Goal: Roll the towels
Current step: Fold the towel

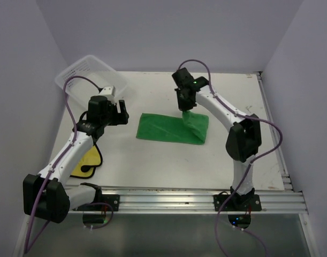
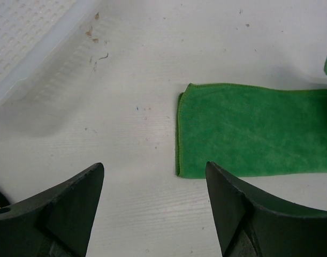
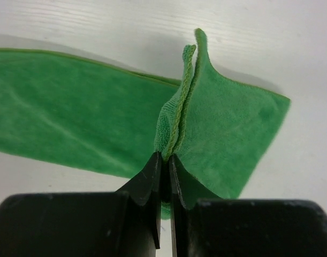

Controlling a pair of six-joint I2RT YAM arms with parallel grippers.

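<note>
Green towel (image 1: 163, 128) long axis L-R; right gripper (image 3: 165, 159) pinches R end.

Flat green towel (image 1: 166, 128) mid-table, right end pinched upward; yellow towel (image 1: 92, 157) near left edge.

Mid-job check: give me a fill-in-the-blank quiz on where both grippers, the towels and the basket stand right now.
The right gripper is pinched shut on the bright ___ cloth towel.
The left gripper is ___, holding nothing.
The yellow cloth towel lies beneath the ___ arm.
The white plastic mesh basket sits at the table's far ___ corner.
Missing words: green; open; left; left.
</note>
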